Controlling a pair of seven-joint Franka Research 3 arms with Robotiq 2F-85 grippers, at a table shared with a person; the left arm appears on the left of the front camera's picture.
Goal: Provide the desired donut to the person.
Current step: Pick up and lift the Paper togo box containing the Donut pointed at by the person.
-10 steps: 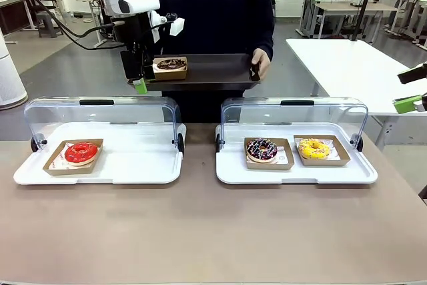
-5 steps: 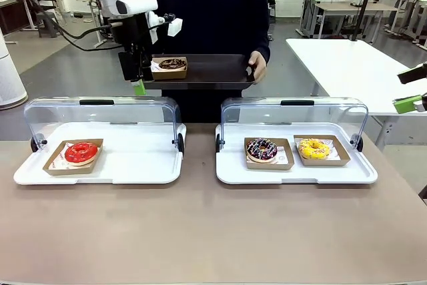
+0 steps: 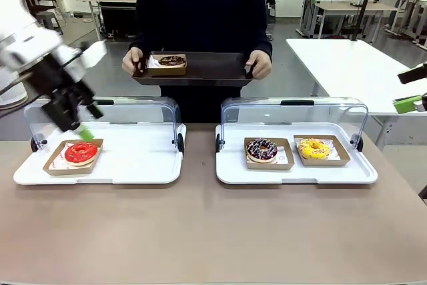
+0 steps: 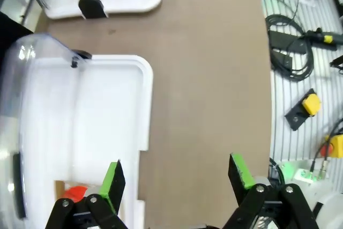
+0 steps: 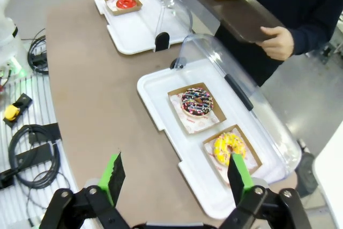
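Left gripper (image 4: 177, 175), fingers (image 4: 113, 178) spread, empty, pulled back from chocolate donut (image 3: 172, 61) on tray (image 3: 213, 70) held by person (image 3: 200, 11); red donut (image 3: 81, 152) below fingertips. Delivery apparently done. Right gripper (image 5: 174, 172) spread, idle.

Bright, even indoor light; soft shadows.
The left arm (image 3: 30, 48) is smeared by motion blur; pale glare streaks the clear lids (image 3: 293, 115); the table (image 5: 80, 68) edge bows in the wide-angle wrist views.

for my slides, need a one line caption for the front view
Person holds a tray with a chocolate donut while the left pincer hangs above the red donut.
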